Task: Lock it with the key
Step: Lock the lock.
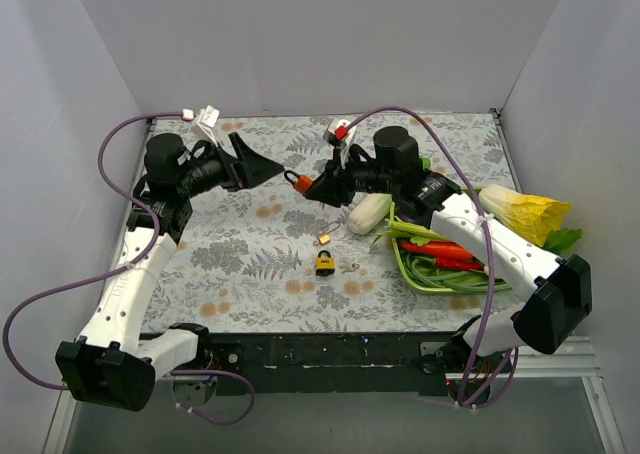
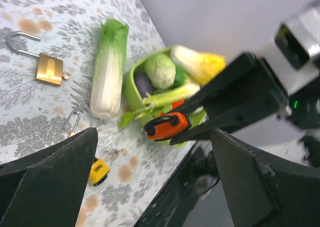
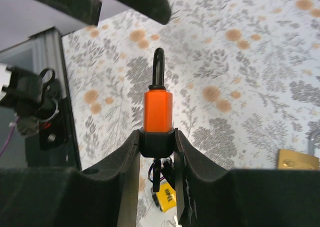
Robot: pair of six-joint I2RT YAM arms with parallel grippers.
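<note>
Evidently the right gripper [image 3: 156,137] pinches the orange padlock [image 3: 158,109] aloft by its body, shackle toward the spread left gripper [image 2: 155,137], likely so both can work it.

Plain pale grey walls [image 1: 300,34] stand on three sides, evenly lit. A tablecloth [image 1: 230,264] printed with grey ferns and orange blooms lies between them, ending at a black front rail [image 1: 330,352].

The desk [image 1: 230,264] is covered with a fern-patterned cloth. A pale napa cabbage [image 1: 368,212] is laid on it, just beside a green basket [image 1: 402,262]. Red chillies [image 1: 440,251], green stalks [image 1: 455,277] and a round green cabbage [image 2: 160,69] are held in the basket. A yellow-leafed cabbage [image 1: 530,212] is seen at its right side.
</note>
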